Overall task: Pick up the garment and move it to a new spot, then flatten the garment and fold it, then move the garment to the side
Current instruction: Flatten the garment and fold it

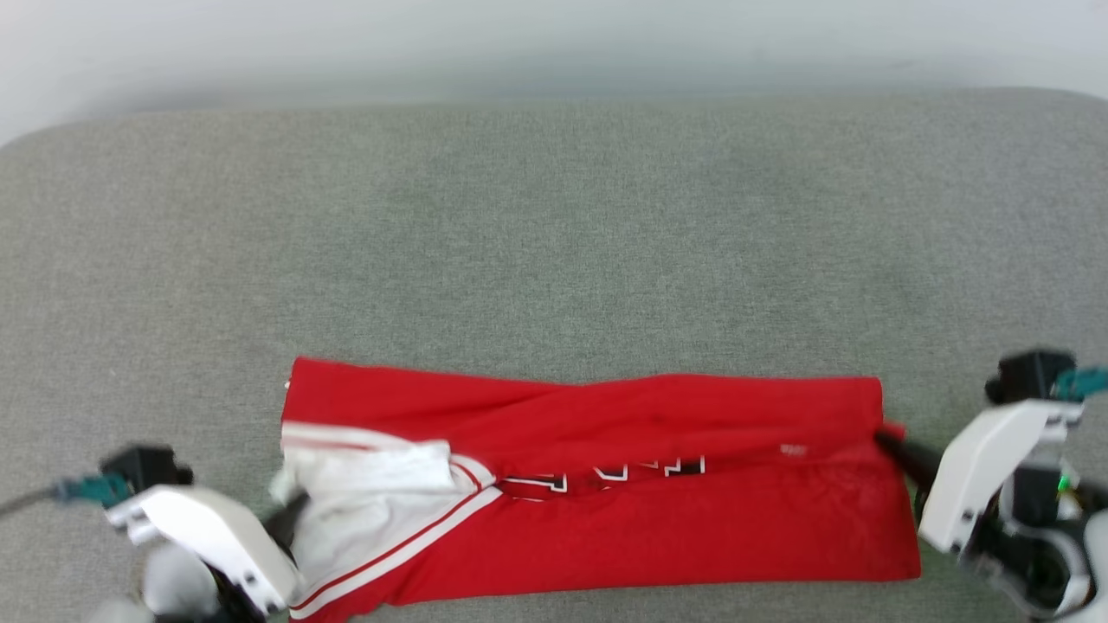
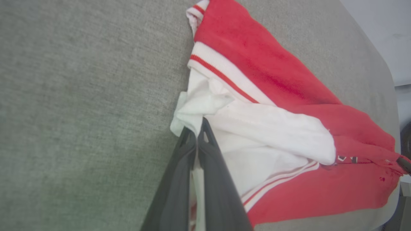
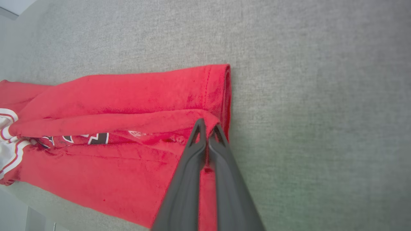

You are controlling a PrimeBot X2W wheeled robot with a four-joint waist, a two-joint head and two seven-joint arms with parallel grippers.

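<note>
The garment (image 1: pixel 658 519), a red shirt with a white sleeve and black-white lettering, lies folded lengthwise in a long band on the grey cushioned surface (image 1: pixel 554 242). At its left end my left gripper (image 1: pixel 290 510) is shut on the white sleeve cloth (image 2: pixel 205 106). In the left wrist view the left gripper (image 2: pixel 196 130) pinches that white fabric between its dark fingers. At the shirt's right end my right gripper (image 1: pixel 887 439) is shut on the red hem. The right wrist view has the right gripper (image 3: pixel 208 128) closed on a red fold of the garment (image 3: pixel 122 128).
The grey surface (image 3: pixel 321 96) stretches wide beyond the shirt toward a pale wall (image 1: pixel 554 35) at the back. Its rounded edge (image 2: pixel 382 64) runs close past the shirt's far end in the left wrist view.
</note>
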